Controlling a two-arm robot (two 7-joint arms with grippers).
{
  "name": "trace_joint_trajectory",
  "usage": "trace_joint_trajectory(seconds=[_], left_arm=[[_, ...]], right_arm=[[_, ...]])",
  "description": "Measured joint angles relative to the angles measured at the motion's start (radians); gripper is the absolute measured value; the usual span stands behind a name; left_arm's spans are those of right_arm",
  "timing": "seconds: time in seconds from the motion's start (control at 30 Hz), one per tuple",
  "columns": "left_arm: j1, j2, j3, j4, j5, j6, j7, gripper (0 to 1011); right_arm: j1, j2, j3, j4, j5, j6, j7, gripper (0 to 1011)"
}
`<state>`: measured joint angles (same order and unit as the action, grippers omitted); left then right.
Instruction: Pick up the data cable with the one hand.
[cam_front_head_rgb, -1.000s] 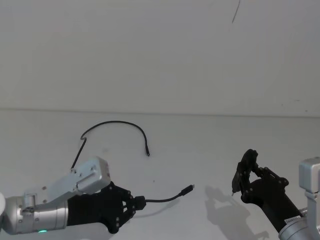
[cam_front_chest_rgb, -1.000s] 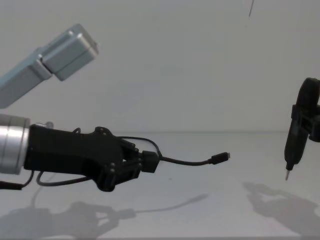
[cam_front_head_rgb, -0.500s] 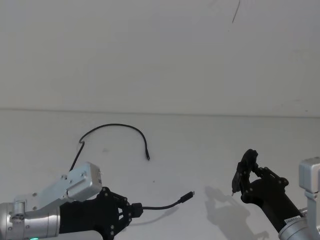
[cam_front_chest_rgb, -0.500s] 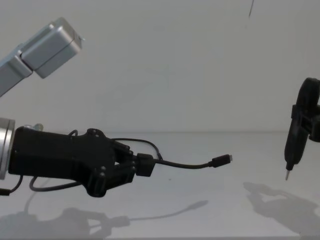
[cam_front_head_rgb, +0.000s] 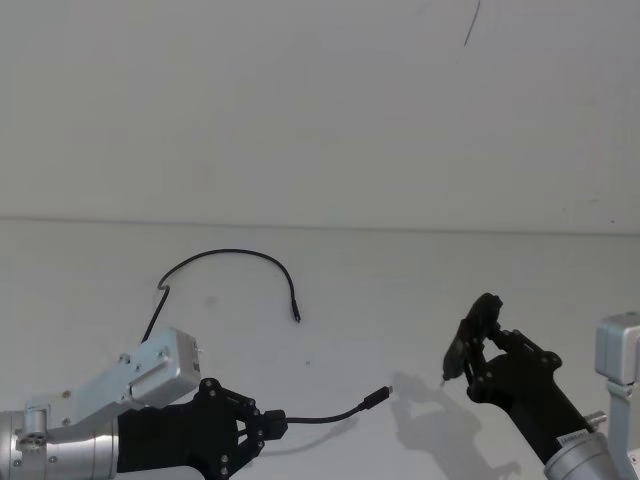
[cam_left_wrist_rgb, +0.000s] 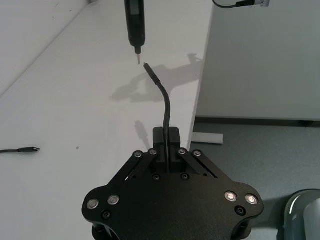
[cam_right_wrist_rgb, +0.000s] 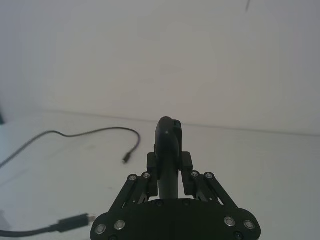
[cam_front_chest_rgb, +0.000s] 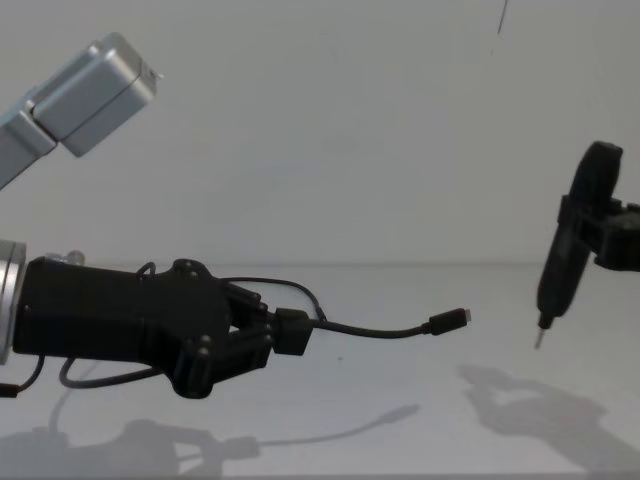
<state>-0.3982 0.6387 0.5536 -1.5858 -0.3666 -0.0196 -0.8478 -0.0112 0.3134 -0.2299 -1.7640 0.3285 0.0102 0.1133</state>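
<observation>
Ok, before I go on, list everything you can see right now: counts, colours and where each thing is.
data cable: one, black; far part lies in an arc on the table, near end is lifted in the left hand, and its plug sticks out toward the right side
slim tool: one, black with a pale tip; gripped by the right hand, tip pointing down above the table
table: one, white; under everything
wall: one, white; behind the table, with a thin dark mark high up
left hand: one, black; low on the left, shut on the data cable
right hand: one, black; low on the right, shut on the slim tool
</observation>
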Motion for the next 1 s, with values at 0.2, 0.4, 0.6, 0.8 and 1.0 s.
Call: trace_joint_trajectory(seconds=[0.2, 0.4, 0.6, 0.8, 1.0], left_arm=[[0.002, 0.001, 0.0, -0.002, -0.003, -0.002, 0.0, 50], [0.003, 0.002, 0.0, -0.003, -0.005, -0.003, 0.0, 50], [0.004, 0.002, 0.0, -0.003, -0.006, -0.004, 0.0, 50], [0.004, 0.003, 0.0, -0.004, -0.007, -0.004, 0.0, 50], [0.005, 0.003, 0.0, -0.004, -0.007, -0.004, 0.0, 50]], right_arm=[[0.004, -0.021, -0.007, 0.0, 0.037, -0.015, 0.04, 269], [0.006, -0.034, -0.013, -0.003, 0.054, -0.025, 0.064, 269], [0.008, -0.041, -0.015, -0.008, 0.049, -0.032, 0.071, 269], [0.009, -0.042, -0.015, -0.012, 0.032, -0.036, 0.071, 269], [0.01, -0.039, -0.015, -0.014, 0.012, -0.035, 0.071, 269]])
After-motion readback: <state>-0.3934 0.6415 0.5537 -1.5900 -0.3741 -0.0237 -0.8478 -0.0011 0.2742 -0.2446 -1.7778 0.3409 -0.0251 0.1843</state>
